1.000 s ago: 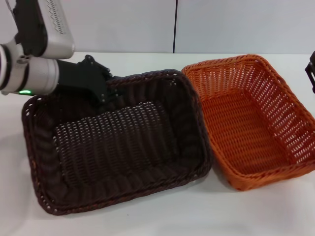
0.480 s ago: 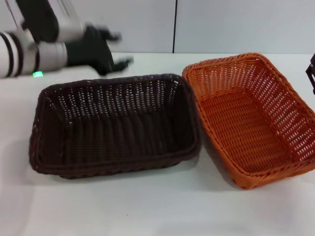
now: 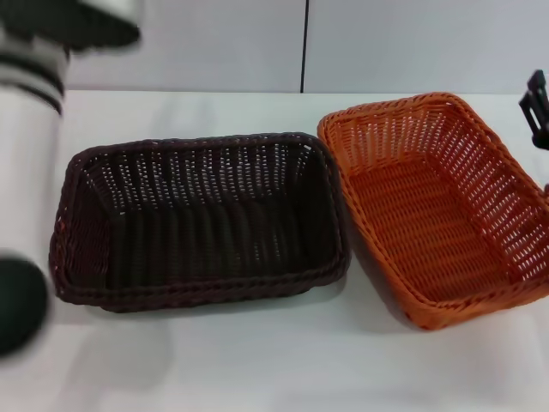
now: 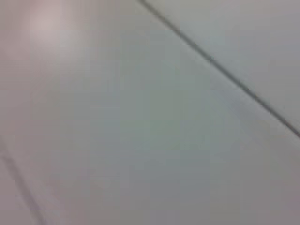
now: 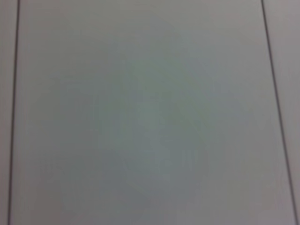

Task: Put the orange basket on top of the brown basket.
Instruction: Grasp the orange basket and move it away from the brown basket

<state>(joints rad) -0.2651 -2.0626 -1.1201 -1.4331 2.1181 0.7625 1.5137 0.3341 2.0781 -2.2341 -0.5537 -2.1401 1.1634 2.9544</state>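
The brown basket (image 3: pixel 197 180) sits flat on the white table, left of centre in the head view. The orange basket (image 3: pixel 386 107) sits flat right beside it on the right, their near corners almost touching. Both are empty. My left arm is a blur along the left edge, and the dark blurred shape low down there is part of that arm, apart from the brown basket. Only a dark piece of my right gripper (image 3: pixel 536 112) shows at the right edge, just beyond the orange basket's far right corner. Neither basket shows in the wrist views.
The white table (image 3: pixel 257 369) has bare room in front of both baskets and behind them up to the wall (image 3: pixel 257 43). Both wrist views show only pale panels with thin dark seams.
A second ago my left gripper held the brown basket's far rim tilted up. It let go, the basket settled flat, and the left arm swung away to the left edge.
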